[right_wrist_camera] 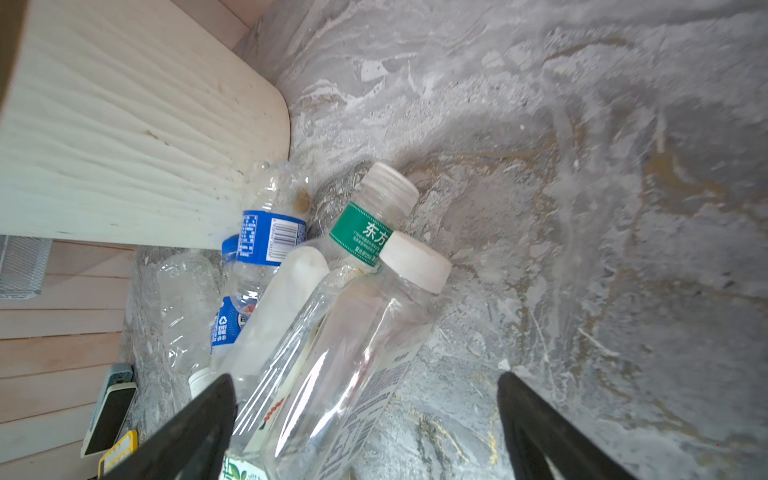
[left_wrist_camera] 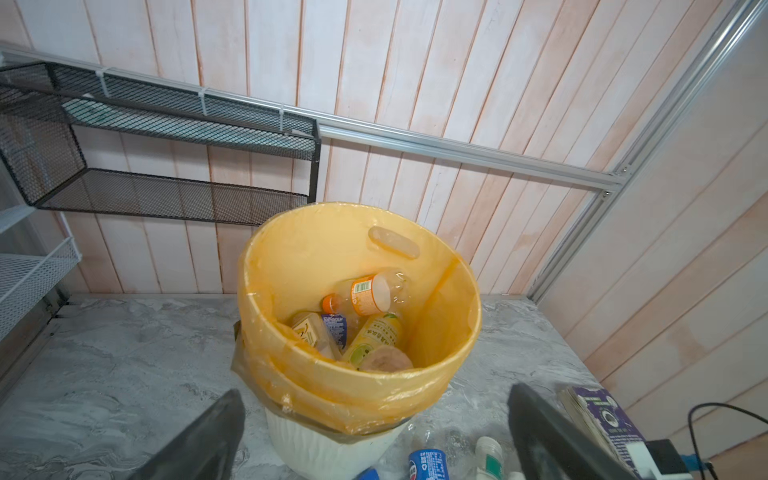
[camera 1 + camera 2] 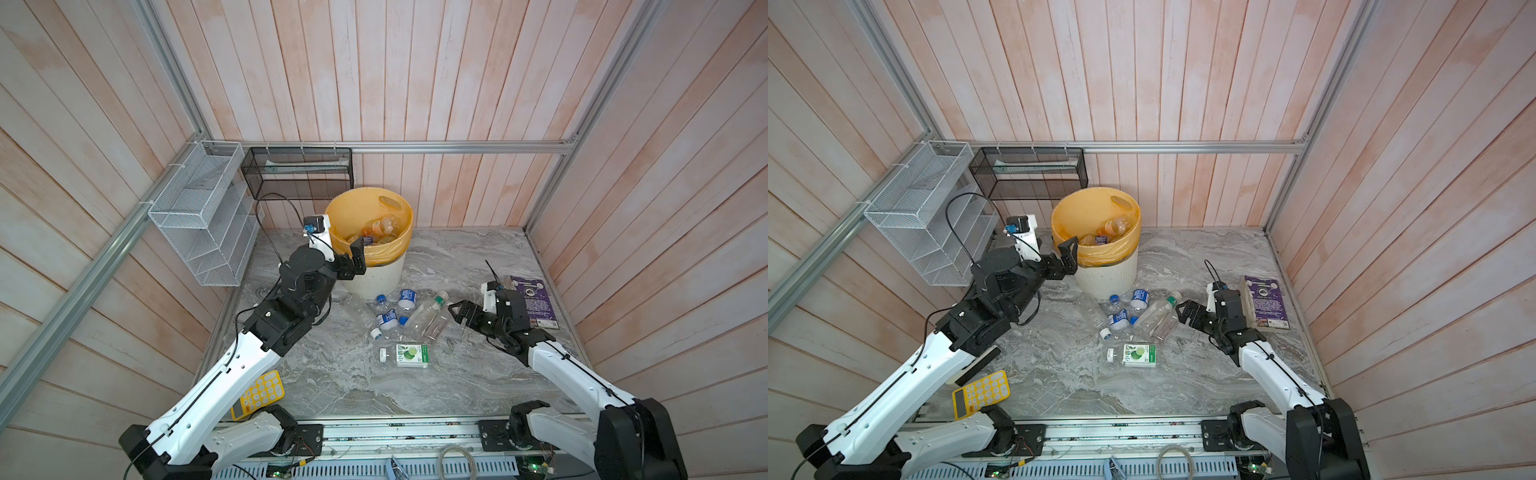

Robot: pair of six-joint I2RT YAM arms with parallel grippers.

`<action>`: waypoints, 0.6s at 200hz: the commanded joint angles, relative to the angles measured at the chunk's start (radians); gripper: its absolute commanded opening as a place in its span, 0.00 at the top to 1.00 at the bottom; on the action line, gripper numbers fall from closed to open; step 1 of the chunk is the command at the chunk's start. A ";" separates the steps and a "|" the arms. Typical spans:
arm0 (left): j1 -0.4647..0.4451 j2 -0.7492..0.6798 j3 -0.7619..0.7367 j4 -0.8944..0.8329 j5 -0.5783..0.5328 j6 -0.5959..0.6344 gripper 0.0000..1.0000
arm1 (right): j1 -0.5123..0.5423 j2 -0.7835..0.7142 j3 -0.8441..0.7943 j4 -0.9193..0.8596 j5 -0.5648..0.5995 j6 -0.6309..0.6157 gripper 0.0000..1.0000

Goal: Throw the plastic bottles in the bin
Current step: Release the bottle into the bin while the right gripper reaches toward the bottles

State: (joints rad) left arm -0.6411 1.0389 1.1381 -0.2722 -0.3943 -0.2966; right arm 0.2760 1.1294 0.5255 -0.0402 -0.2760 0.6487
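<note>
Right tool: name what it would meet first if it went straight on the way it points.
Probably the clear plastic bottle with the plain white cap, lying just ahead of the open right tool; depth is hard to judge.

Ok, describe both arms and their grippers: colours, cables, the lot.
Both the left arm and right arm have white shells with black joints and a thin black cable along each. The left gripper and right gripper are black, with two flat fingers. Each wrist carries a small white camera block.

Bottles (image 3: 428, 318) inside and beside yellow-lined bin (image 3: 376, 282)
</note>
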 commanded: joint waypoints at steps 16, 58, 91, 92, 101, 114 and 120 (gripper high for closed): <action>-0.005 -0.116 -0.151 -0.053 -0.076 -0.117 0.00 | 0.074 0.035 0.011 0.011 0.084 0.059 0.02; -0.004 -0.166 -0.253 -0.109 -0.072 -0.218 0.00 | 0.119 0.091 0.030 0.023 0.088 0.055 0.05; -0.005 -0.168 -0.274 -0.114 -0.072 -0.240 0.00 | 0.133 0.136 0.050 0.003 0.115 0.046 0.09; -0.005 -0.168 -0.274 -0.113 -0.072 -0.240 0.00 | 0.133 0.137 0.050 0.003 0.115 0.046 0.10; -0.005 -0.169 -0.278 -0.113 -0.071 -0.242 0.00 | 0.132 0.145 0.051 -0.001 0.123 0.043 0.10; -0.005 -0.170 -0.281 -0.114 -0.069 -0.245 0.00 | 0.133 0.160 0.051 -0.012 0.141 0.039 0.12; -0.005 -0.171 -0.284 -0.113 -0.068 -0.248 0.00 | 0.132 0.166 0.051 -0.017 0.151 0.037 0.13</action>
State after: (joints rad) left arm -0.6426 0.8806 0.8730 -0.3782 -0.4538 -0.5182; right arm 0.4046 1.2716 0.5476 -0.0273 -0.1791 0.6960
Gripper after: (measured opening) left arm 0.997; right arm 0.890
